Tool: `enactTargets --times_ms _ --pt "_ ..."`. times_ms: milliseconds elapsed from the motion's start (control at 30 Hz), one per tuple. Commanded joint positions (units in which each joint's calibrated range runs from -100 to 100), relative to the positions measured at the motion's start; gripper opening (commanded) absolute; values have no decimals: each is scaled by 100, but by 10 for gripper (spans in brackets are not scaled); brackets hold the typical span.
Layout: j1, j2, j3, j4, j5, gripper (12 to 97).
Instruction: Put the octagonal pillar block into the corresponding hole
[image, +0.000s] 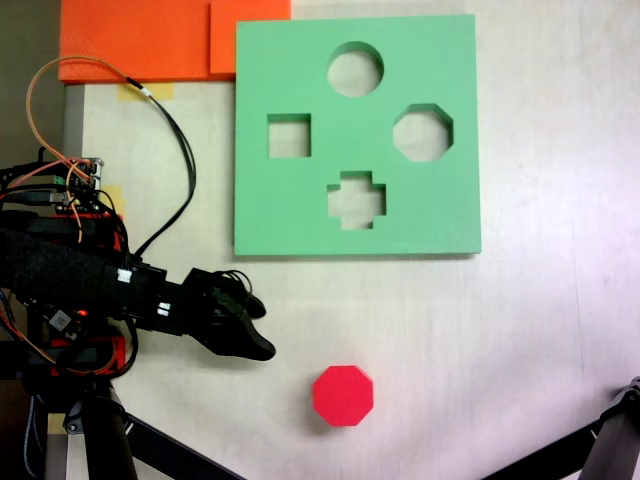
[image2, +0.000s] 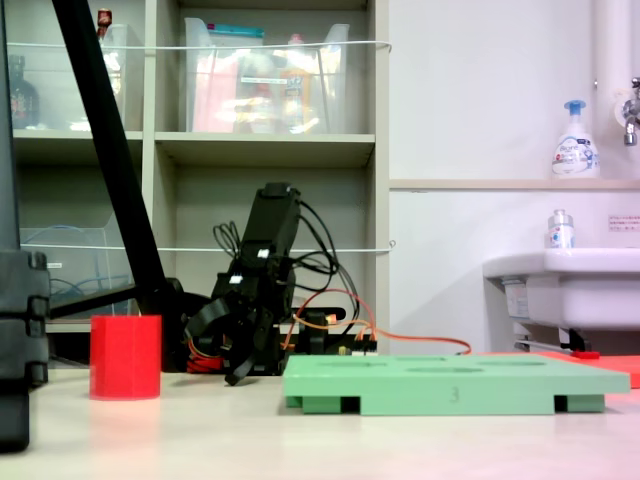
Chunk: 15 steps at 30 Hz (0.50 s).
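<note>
Fixed view | octagonal pillar block (image: 343, 395) apart from gripper (image: 258, 330), seemingly lower-right.

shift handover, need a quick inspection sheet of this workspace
surface: pale tabletop, bare around the block
job's things: red block upright on the table, apart from the green board; octagonal hole empty
clutter: orange foam sheets at the board's top-left corner
tool: tool off the block, holding nothing; part open
cables: orange and black wires looping beside the arm
surroundings: shelves, sink, soap bottle, tripod leg
</note>
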Motion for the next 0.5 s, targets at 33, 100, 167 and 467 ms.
enactTargets --times_ms 33,100,167,467 --pt "-103 -41 -206 -382 142 494" --pt "-239 -41 -206 -401 347 494" --pt "-249 -41 -206 -391 352 495" --pt "-337 -41 -6 -824 1573 495"
